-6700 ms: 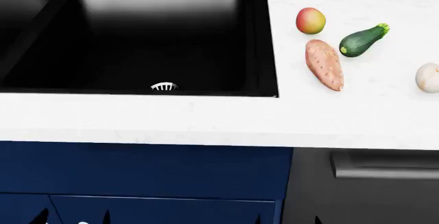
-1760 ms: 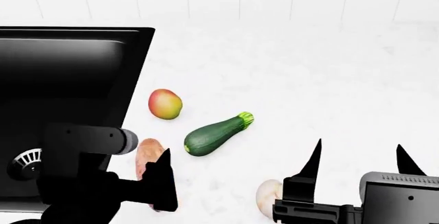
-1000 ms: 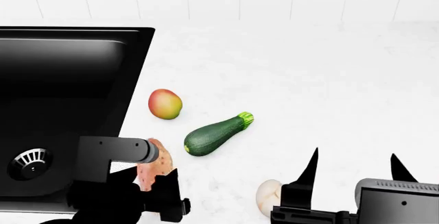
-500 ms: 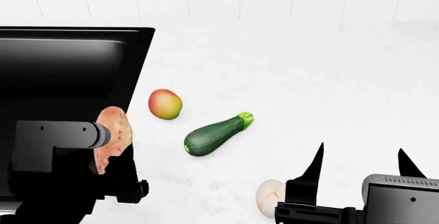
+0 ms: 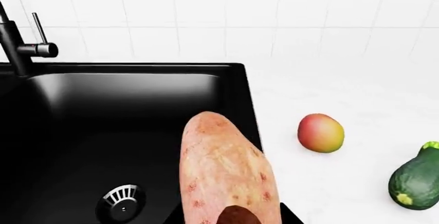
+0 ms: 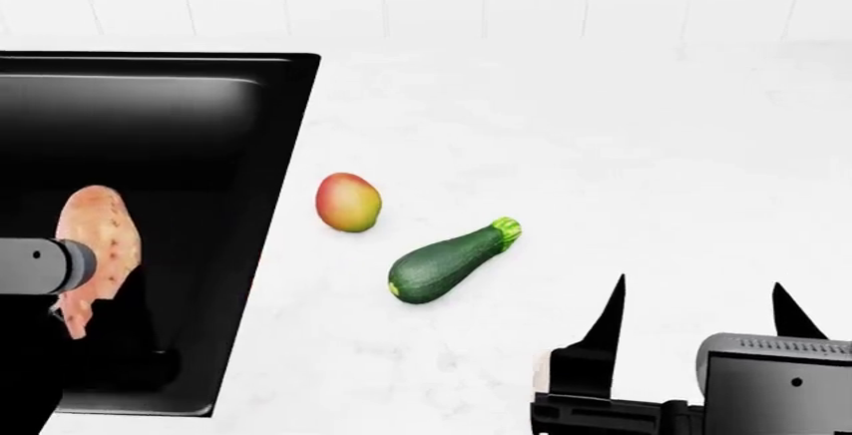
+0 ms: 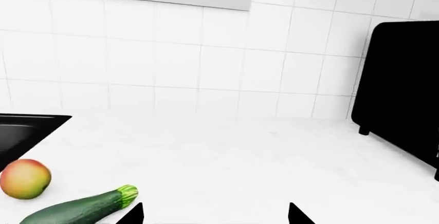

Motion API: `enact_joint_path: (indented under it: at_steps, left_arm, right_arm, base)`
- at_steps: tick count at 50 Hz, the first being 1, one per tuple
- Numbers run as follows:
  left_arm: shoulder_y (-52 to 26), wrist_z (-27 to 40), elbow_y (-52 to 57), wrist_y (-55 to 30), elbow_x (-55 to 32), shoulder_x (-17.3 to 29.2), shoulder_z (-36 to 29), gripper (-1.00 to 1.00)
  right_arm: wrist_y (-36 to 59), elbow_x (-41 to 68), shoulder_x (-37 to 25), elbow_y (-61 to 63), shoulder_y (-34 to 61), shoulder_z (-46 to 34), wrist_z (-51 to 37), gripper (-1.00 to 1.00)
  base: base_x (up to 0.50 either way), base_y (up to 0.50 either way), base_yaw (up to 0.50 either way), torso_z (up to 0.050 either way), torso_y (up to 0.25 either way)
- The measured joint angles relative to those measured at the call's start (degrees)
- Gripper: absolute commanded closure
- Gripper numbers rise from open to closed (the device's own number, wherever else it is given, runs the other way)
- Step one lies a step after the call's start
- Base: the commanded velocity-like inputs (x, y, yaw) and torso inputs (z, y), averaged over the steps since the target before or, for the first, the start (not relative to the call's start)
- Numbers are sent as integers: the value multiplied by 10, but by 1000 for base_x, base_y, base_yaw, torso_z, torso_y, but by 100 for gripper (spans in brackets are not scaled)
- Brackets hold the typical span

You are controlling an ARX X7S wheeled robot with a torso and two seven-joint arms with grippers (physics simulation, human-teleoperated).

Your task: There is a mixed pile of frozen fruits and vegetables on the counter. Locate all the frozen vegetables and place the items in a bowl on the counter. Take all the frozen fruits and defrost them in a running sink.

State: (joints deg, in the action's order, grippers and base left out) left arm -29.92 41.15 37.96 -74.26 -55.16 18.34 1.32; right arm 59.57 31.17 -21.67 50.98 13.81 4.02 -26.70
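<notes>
Hidden parts: the left gripper (image 6: 60,300) is mostly cut off at the edge of the head view; only a grey cylinder and dark body show. The pale cream fruit is mostly hidden behind the right gripper in the head view, and the bowl cannot be seen in any view.
Left jaws: pinching the sweet potato (image 6: 96,255) at its lower end; the contact itself is hidden under the potato in the left wrist view.
Sweet potato: oblong, orange-pink, rough skin with brown specks (image 5: 226,175); held in the air over the sink (image 6: 160,156), not touching it.
Sink: matte black basin, with a silver drain strainer (image 5: 121,198) and a thin black faucet (image 5: 15,44) at the back.
Right gripper (image 6: 695,325): two black pointed fingers (image 6: 608,330), jaws spread wide with nothing between them, above the desk (image 6: 600,156).
Desk: white stone, faintly marbled, smooth.
Mango-like fruit (image 6: 349,202): small, round, red and yellow, lying on the desk just beside the sink rim.
Zucchini (image 6: 450,261): long, dark green, glossy, pale green stem end, lying diagonal on the desk near the fruit, not touching it.
Black appliance (image 7: 401,75): only partly visible in the right wrist view; I cannot tell what it is.
Wall (image 7: 171,54): white square tiles.
</notes>
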Motion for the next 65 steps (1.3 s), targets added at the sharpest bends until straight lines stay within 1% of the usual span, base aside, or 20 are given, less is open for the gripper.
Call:
enact_joint_path:
  at_steps: [11, 25, 29, 31, 34, 36, 38, 42, 46, 51, 57, 62, 65]
  left_arm:
    - [5, 8, 9, -2, -10, 9, 8, 100]
    - [8, 6, 6, 10, -11, 15, 5, 100]
    - [10, 3, 4, 16, -8, 17, 2, 100]
    - [12, 1, 2, 21, -6, 17, -1, 100]
    - [10, -3, -4, 29, 0, 16, -7, 100]
    - [8, -5, -7, 34, 4, 16, -12, 100]
    - [6, -8, -11, 39, 8, 15, -16, 100]
    - [8, -15, -16, 54, 16, 15, -22, 100]
    - [13, -22, -19, 67, 21, 17, -24, 100]
    - [19, -27, -19, 78, 21, 20, -20, 100]
    - [22, -29, -16, 86, 20, 23, -16, 100]
    - [24, -31, -15, 92, 19, 24, -15, 100]
    - [25, -31, -15, 94, 18, 24, -14, 100]
  right_arm:
    - [-6, 2, -3, 3, -2, 0, -2, -100]
    - [0, 5, -6, 2, 9, -8, -8, -100]
    - [23, 18, 1, 1, 25, -6, -17, -100]
    - [53, 34, 10, 1, 43, 0, -25, -100]
    - [112, 73, 29, -1, 82, 17, -43, -100]
    - [148, 120, 39, -11, 113, 30, -73, -100]
    - [177, 189, 42, -37, 149, 34, -129, -100]
    - [198, 364, 37, -106, 219, 16, -283, -100]
    - [159, 508, 10, -159, 279, -42, -400, -100]
    - [80, 619, -26, -202, 335, -130, -494, -100]
    - [-34, 671, -62, -225, 362, -228, -560, -100]
    - [-136, 685, -96, -228, 381, -319, -591, -100]
    - [-200, 690, -118, -229, 402, -391, -604, -100]
  base:
    - [86, 158, 0, 0, 1]
    - [302, 144, 0, 0, 1]
    - [0, 0, 0, 0, 0]
    - [0, 0, 0, 0, 0]
    - [0, 0, 0, 0, 0]
    - [0, 0, 0, 0, 0]
    - [0, 0, 0, 0, 0]
    - [0, 0, 0, 0, 3]
    - [0, 0, 0, 0, 0]
    - [0, 0, 0, 0, 0]
    - [0, 0, 0, 0, 0]
    - [0, 0, 0, 0, 0]
    - [0, 0, 0, 0, 0]
